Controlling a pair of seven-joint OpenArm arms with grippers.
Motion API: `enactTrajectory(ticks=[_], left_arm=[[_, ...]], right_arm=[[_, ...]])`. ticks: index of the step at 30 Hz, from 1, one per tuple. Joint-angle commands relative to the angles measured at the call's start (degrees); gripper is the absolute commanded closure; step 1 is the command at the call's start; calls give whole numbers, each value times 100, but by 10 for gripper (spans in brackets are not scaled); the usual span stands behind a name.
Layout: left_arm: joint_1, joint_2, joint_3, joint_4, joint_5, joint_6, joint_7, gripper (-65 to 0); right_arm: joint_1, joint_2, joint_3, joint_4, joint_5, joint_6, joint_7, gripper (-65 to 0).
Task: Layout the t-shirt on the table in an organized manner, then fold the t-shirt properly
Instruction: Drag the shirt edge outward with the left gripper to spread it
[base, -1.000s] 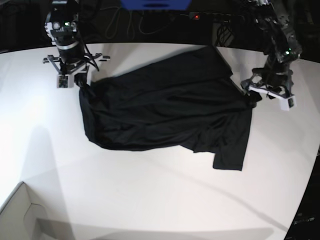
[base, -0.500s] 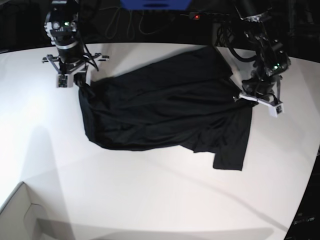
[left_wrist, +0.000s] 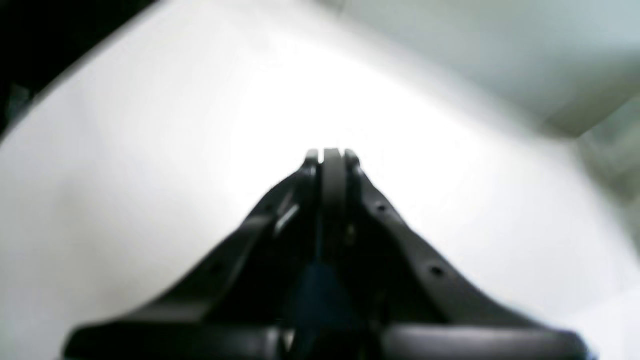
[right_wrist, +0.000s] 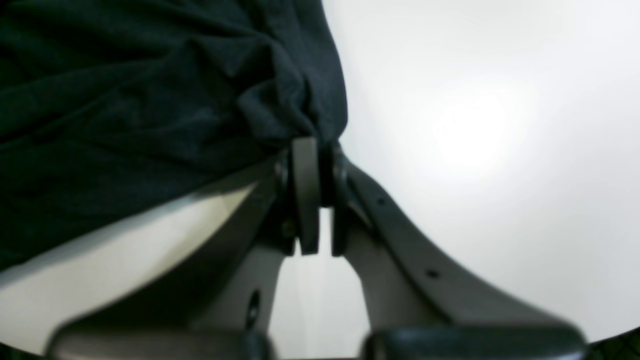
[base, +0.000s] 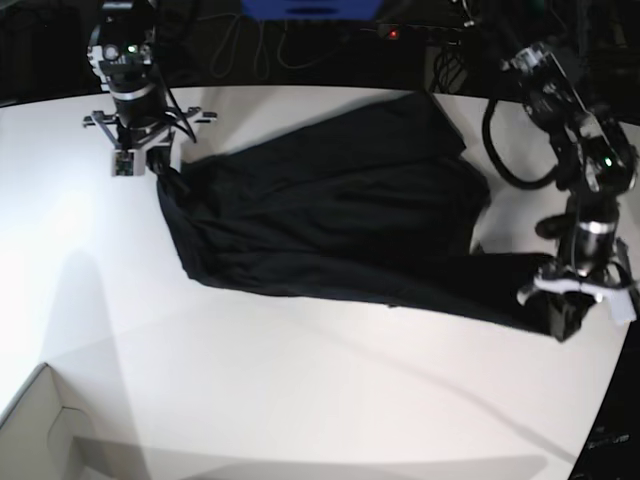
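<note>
The black t-shirt (base: 330, 210) lies wrinkled on the white table (base: 300, 400), pulled out into a long strip toward the front right. My right gripper (base: 160, 172) at the back left is shut on a bunched corner of it. In the right wrist view that gripper (right_wrist: 315, 145) pinches the t-shirt (right_wrist: 125, 90) above the table (right_wrist: 475, 125). My left gripper (base: 560, 320) at the front right is shut on the shirt's stretched end. The blurred left wrist view shows that gripper (left_wrist: 332, 152) with its fingers together over the table (left_wrist: 150, 125); no cloth can be made out there.
A pale box corner (base: 40, 430) sits at the front left. Cables and a power strip with a red light (base: 392, 33) run behind the table's back edge. The table's curved edge (base: 605, 400) passes close to my left gripper.
My left gripper closed on the shirt's right side and dragged it toward the front right, stretching the hanging flap into a long strip. The right gripper has stayed put.
</note>
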Motion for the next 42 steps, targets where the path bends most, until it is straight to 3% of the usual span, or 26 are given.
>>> enactTrajectory(ticks=[1,12,17,19,25,28,31,38,42], left_arm=[[-244,-37,-4,-32,-39,-24,-143,-4],[-2301,42,268,-2168,-30,-24,-187,-9],[-2873,33,945,-2959,339,-24,-319,-14],[-3066,-2,1279,-3408,550,-24,-609,-55],[-3383,-2,1948,-4366,629,-24,-1119,-368],[-3312,-2,2097,-4313,611,-59,-1075,-439],[-2882,-20,2088,-4014,638,-59,-1075,-422],[-1545,-257,2079,-3795,620,-59,-1119,-284],[-1194,-362,2123,-3997,620,-77,-1136,-272]], right_arm=[[-19,3,11,95,37,56,134,0],[-28,-6,20,86,37,56,125,0],[-19,-15,20,86,37,56,-138,0],[-28,-15,20,86,37,56,-174,0],[-116,-24,2,86,55,56,-174,0],[-133,-24,2,86,46,56,-174,0],[-151,-24,20,86,64,56,-174,0],[-151,-24,20,86,64,56,-174,0],[-125,-24,2,86,64,56,-174,0]])
